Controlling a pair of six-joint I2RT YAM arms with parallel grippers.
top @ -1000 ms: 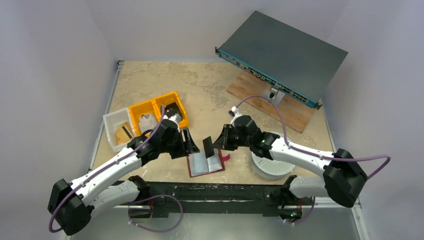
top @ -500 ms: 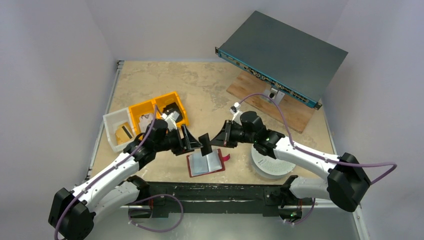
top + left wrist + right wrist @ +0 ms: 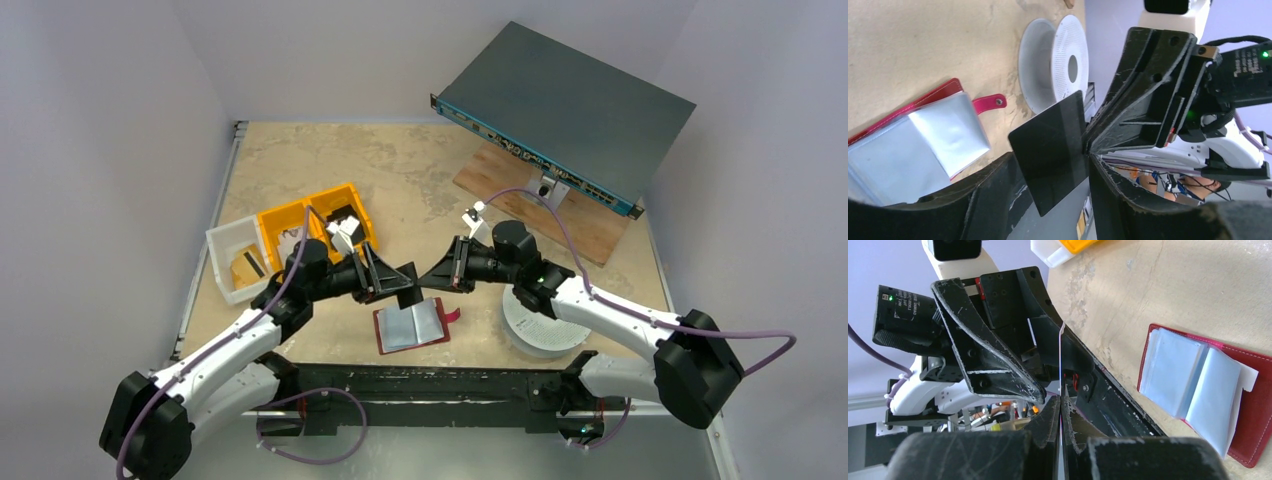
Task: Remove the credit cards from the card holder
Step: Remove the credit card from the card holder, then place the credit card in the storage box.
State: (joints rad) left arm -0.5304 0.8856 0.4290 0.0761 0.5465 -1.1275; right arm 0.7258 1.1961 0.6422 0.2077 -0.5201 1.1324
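Here, right gripper [image 3: 1060,407] pinches dark card [image 3: 1050,150]; left-wrist label [image 3: 905,310] illegibly small.

The top view looks steeply down from above and behind the arms, their bases along the bottom of the frame, taking in the whole bench [image 3: 400,170]. The wrist views sit close behind the left fingers [image 3: 988,205] and right fingers [image 3: 1045,427], rolled sideways, facing each other. All three share the open card holder [image 3: 411,326].
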